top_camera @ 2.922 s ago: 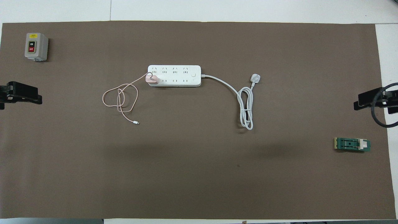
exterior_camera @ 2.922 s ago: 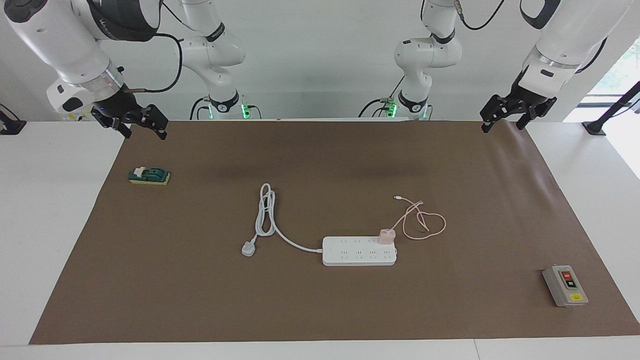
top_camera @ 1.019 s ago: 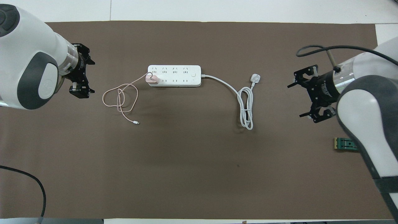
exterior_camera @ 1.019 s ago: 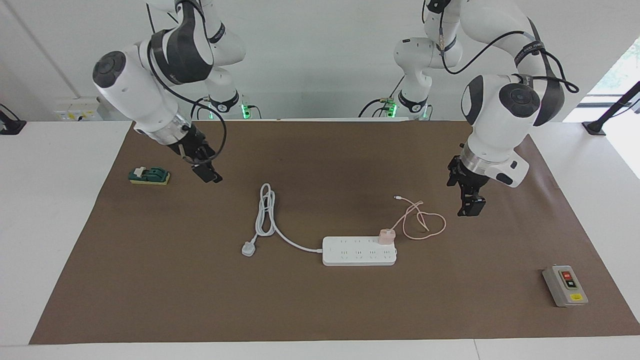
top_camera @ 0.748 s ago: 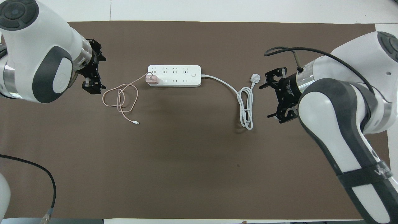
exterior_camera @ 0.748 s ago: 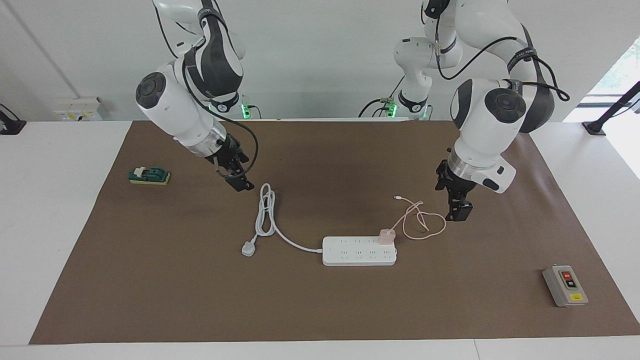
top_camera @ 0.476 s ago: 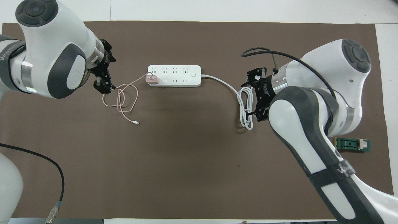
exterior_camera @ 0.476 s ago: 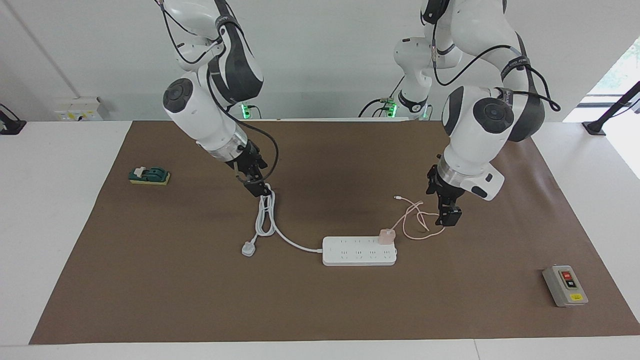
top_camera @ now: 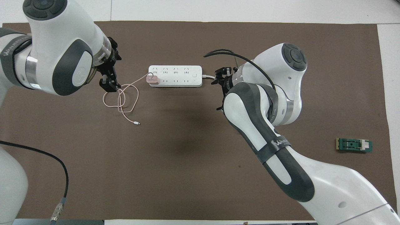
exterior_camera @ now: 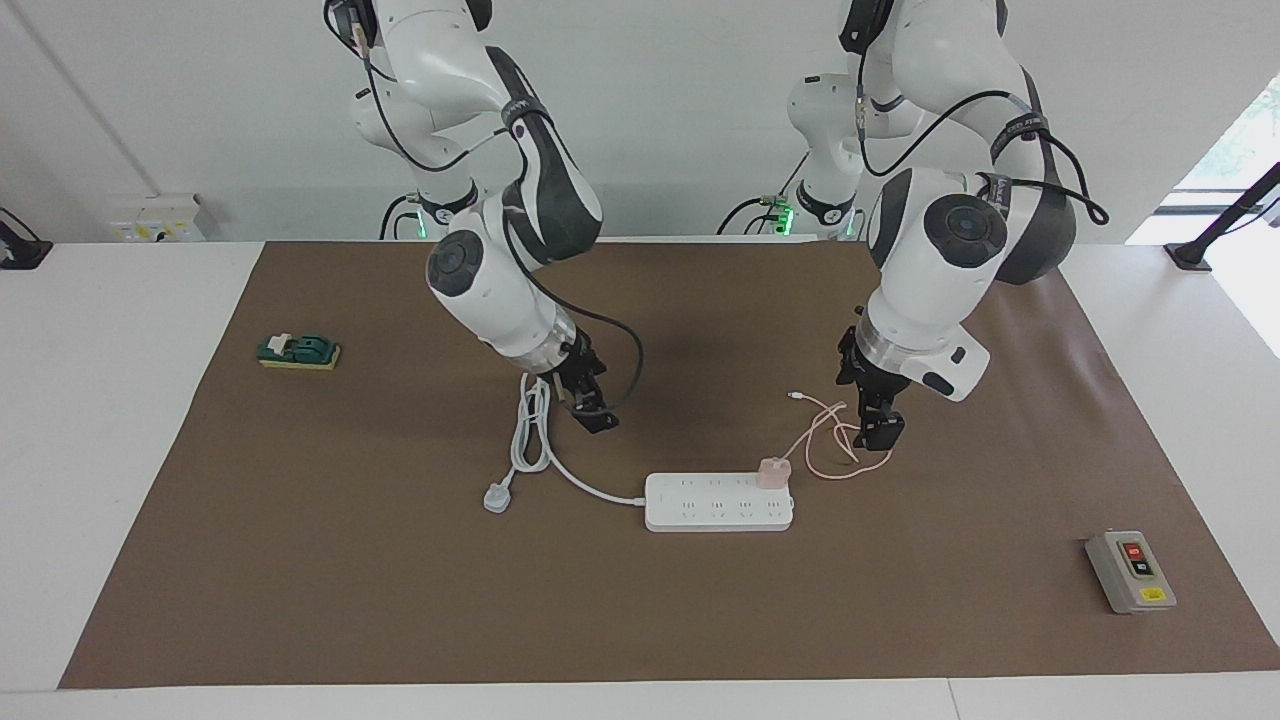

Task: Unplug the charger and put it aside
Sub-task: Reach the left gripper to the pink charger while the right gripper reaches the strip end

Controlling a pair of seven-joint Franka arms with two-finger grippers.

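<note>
Nothing done yet: small pale pink cube charger (exterior_camera: 773,472) sits plugged in long white power strip (exterior_camera: 718,503), below-beside left gripper (exterior_camera: 884,433), jaws wide, empty. Right gripper (exterior_camera: 596,415) over strip's cord, grip unreadable. Unplugging, setting aside remain.

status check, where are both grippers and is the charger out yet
Left gripper open over the pink cable. Right gripper over the strip's white cord. Charger in power strip. Nothing blocking.

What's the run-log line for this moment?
charger: plugged into power strip | left hand: open, over pink cable | right hand: over white cord, nothing held | step: unplug not started
</note>
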